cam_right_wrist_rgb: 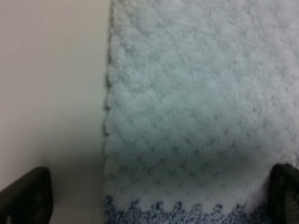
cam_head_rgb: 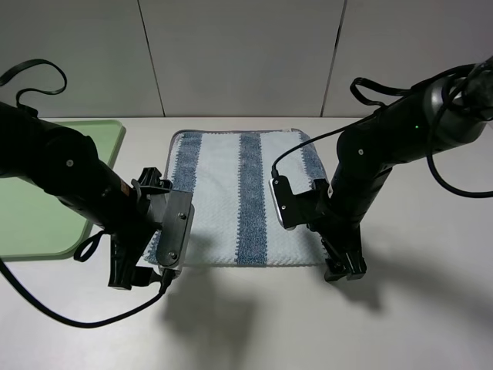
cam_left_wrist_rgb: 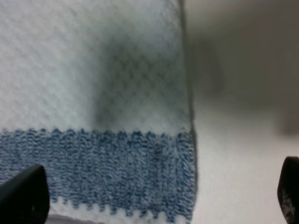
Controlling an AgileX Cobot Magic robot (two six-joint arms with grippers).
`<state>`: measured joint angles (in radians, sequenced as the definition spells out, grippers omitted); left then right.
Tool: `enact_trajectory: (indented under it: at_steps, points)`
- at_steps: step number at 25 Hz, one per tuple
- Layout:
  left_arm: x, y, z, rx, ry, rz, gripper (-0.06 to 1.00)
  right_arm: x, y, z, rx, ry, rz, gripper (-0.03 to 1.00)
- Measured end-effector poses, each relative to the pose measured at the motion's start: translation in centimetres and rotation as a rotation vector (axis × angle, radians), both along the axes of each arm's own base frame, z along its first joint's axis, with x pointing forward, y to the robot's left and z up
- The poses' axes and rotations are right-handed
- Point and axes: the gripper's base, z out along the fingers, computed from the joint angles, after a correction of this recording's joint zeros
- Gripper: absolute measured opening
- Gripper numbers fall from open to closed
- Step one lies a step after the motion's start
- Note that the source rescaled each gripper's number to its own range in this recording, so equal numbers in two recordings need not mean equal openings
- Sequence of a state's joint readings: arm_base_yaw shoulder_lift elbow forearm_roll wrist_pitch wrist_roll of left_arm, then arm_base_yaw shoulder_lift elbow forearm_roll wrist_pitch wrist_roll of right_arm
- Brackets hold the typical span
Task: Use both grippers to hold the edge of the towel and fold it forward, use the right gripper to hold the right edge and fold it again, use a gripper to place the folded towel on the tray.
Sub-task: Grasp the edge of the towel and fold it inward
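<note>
The left gripper (cam_left_wrist_rgb: 156,198) is spread wide, gripping nothing. The grey hem (cam_left_wrist_rgb: 190,112) of the striped towel (cam_head_rgb: 223,193) runs between its fingers (cam_left_wrist_rgb: 23,198), one over cloth, one over bare table (cam_head_rgb: 400,308). The right gripper (cam_right_wrist_rgb: 155,196) straddles the hem likewise, jaws apart. The tray (cam_head_rgb: 46,216) lies outward of the left gripper, apart from the towel.

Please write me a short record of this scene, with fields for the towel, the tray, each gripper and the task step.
towel: spread flat on the table, unfolded
tray: pale green, left of the towel, apart from it
left gripper: open, jaws astride the near hem
right gripper: open, jaws astride the near hem
task step: first fold not yet begun
</note>
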<state>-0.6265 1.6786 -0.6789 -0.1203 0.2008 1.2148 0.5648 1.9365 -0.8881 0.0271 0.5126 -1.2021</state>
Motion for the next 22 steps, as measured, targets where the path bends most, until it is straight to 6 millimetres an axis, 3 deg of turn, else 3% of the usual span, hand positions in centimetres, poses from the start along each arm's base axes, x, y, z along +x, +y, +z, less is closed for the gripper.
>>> enact_trajectory:
  at_steps: [10, 15, 22]
  points:
    - [0.3, -0.2, 0.0, -0.012, -0.038, -0.008, 0.97, 0.0, 0.0, 0.0, 0.002, 0.001, -0.003, 1.00]
    - [0.5, -0.2, -1.8, 0.017, -0.002, -0.009, 0.96, 0.0, 0.0, 0.0, 0.006, 0.004, -0.009, 1.00]
    - [1.3, -0.8, -2.7, 0.026, 0.009, -0.008, 0.96, 0.0, 0.1, 0.0, 0.012, 0.009, -0.021, 1.00]
